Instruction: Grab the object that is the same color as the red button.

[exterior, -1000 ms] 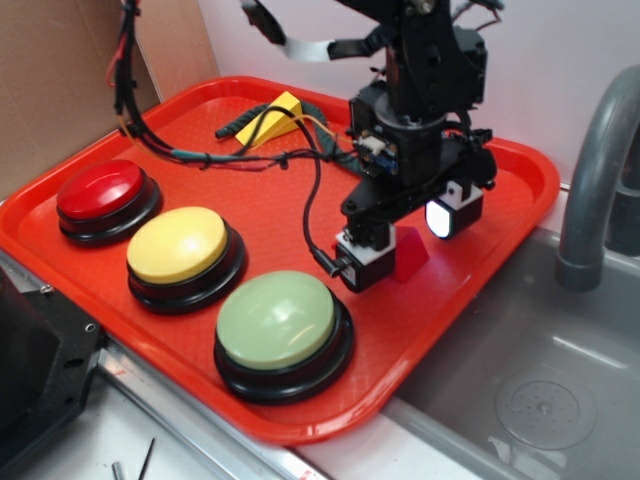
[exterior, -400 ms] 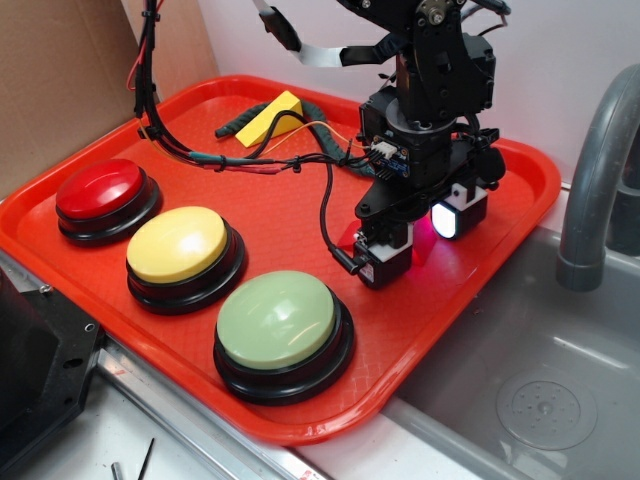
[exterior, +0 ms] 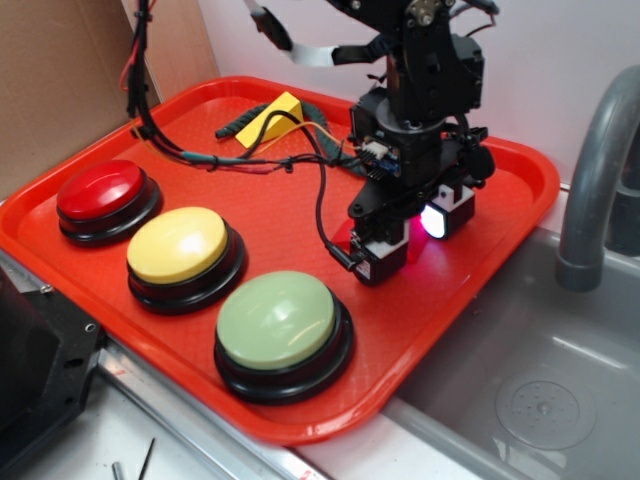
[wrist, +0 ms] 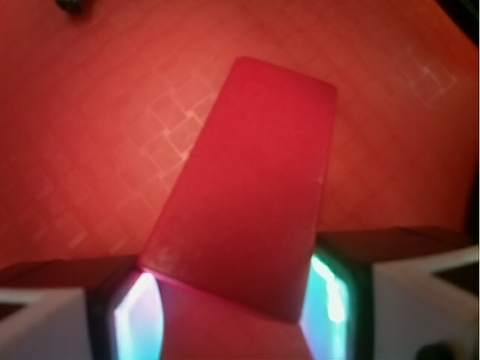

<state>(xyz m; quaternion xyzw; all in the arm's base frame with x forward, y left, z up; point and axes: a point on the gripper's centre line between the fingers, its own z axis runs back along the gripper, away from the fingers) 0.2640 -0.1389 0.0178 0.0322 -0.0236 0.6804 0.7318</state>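
Note:
The object, a small matte red wedge block (wrist: 247, 187), fills the middle of the wrist view, lying on the red tray (wrist: 90, 112). My gripper (wrist: 232, 315) is shut on it, with a lit pad pressed against each side of its near end. In the exterior view the gripper (exterior: 412, 238) stands low over the tray's right half. Its fingers hide nearly all of the wedge there, apart from a red sliver (exterior: 413, 232). The red button (exterior: 100, 195) sits at the tray's left edge, well apart from the gripper.
A yellow-domed button (exterior: 178, 245) and a pale green-domed button (exterior: 277, 320) line the tray's front. A yellow wedge (exterior: 275, 112) and loose cables (exterior: 240, 158) lie at the back. A steel sink (exterior: 540, 380) with a grey faucet (exterior: 590, 170) is on the right, and cardboard (exterior: 60, 80) on the left.
The fingers have drawn together around the red wedge, which showed between them one second ago and is now almost covered. The arm has shifted slightly left.

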